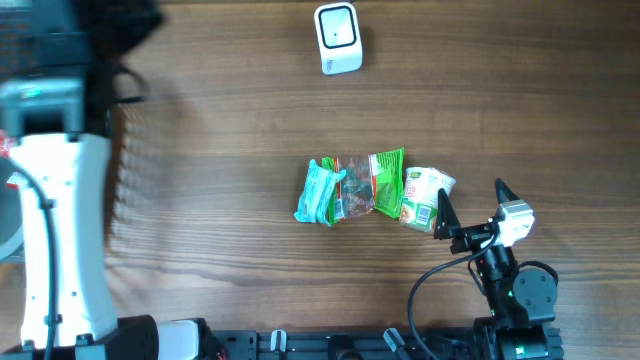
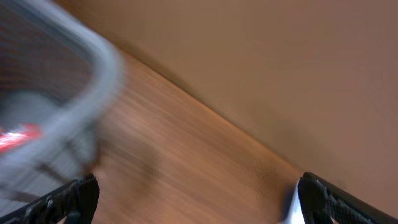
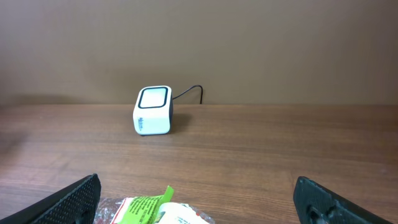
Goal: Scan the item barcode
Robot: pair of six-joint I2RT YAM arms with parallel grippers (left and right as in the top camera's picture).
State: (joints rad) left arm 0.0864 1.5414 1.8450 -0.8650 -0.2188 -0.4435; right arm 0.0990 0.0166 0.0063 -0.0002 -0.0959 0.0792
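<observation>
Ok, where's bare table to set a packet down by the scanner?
Bare table lies between the scanner and the row of packets, and right of the scanner. Crowded at the row's right end, where the right tool sits beside the white packet.

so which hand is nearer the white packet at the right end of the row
Right. The right hand sits open just beside the white packet; the left hand is far off on the left side.

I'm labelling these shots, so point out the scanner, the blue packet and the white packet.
scanner (image 1: 337, 35), overhead view, its top face.
blue packet (image 1: 318, 192), overhead view, its middle.
white packet (image 1: 427, 196), overhead view, its middle.
</observation>
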